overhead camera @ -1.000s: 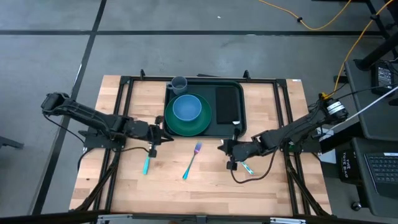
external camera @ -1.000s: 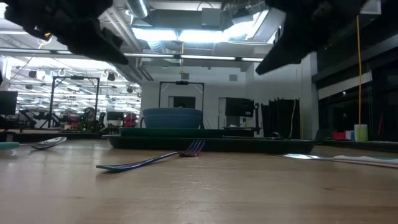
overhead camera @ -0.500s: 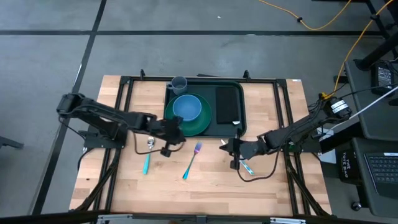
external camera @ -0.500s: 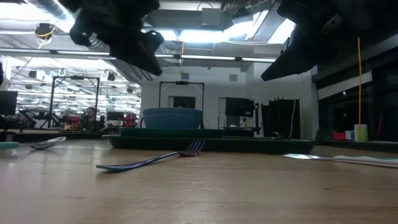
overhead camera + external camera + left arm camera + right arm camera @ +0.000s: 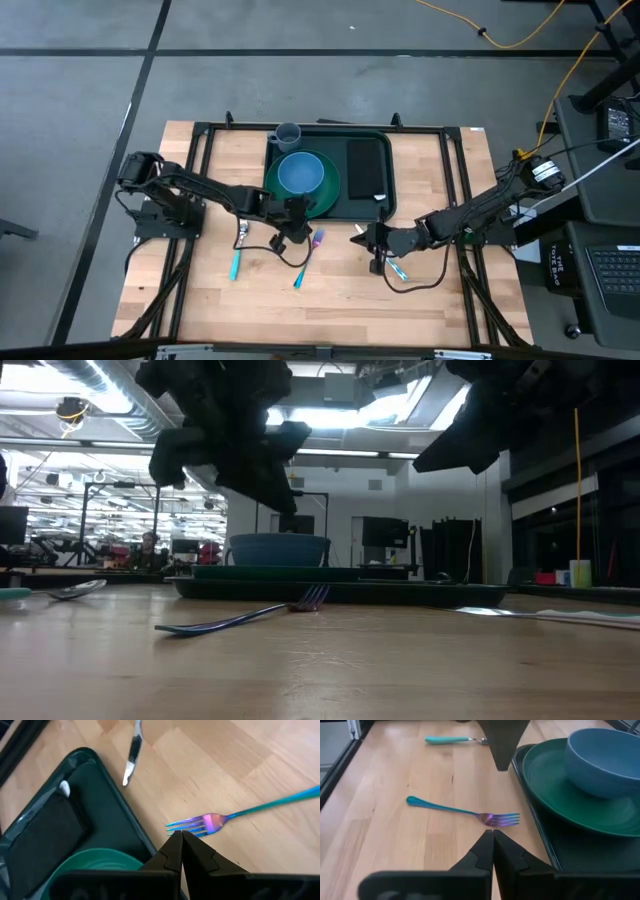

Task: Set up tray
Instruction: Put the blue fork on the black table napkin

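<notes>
Both pincers are pressed together, holding nothing. Since a second ago, the left pincer (image 5: 302, 236) has swung from left of centre to just above the fork (image 5: 308, 257) tines; the right pincer (image 5: 366, 236) (centre-right) barely shifted. At upper centre of the bench (image 5: 330, 300) sits the tray (image 5: 385, 205).

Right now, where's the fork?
In the high view the fork lies on the table, just in front of the tray, tines beside the shut left gripper.
</notes>
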Available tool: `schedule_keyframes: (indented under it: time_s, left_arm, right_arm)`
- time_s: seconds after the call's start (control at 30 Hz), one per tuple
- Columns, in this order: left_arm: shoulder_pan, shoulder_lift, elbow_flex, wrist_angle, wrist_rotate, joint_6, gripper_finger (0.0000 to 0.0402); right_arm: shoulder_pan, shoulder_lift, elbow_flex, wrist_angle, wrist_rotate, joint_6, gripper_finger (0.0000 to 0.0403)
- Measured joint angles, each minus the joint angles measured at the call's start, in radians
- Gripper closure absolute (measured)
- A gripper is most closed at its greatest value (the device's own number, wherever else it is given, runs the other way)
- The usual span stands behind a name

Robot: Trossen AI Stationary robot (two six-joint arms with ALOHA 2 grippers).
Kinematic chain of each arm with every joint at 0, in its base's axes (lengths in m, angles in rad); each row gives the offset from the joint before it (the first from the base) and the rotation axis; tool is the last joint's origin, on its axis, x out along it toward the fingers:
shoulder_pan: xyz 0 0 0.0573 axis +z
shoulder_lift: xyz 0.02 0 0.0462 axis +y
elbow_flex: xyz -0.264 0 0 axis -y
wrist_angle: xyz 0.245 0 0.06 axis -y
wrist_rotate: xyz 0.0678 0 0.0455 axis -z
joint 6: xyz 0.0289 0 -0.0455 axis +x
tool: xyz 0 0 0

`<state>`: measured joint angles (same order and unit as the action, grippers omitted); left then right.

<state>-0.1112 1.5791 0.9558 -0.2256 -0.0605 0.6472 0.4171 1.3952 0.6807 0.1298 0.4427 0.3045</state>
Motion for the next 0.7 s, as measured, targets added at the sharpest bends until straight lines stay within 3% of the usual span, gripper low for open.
schedule_keyframes:
  time_s: [0.43, 0.7]
  left_arm:
    - [0.0, 0.03, 0.0, 0.096, -0.001, 0.013, 0.0385]
    - [-0.014, 0.03, 0.0, 0.096, -0.002, 0.141, 0.0335]
  right_arm:
    - [0.0, 0.0, 0.0, -0.008, 0.0, -0.011, 0.0379]
    - [0.0, 0.0, 0.0, -0.008, 0.0, -0.023, 0.0397]
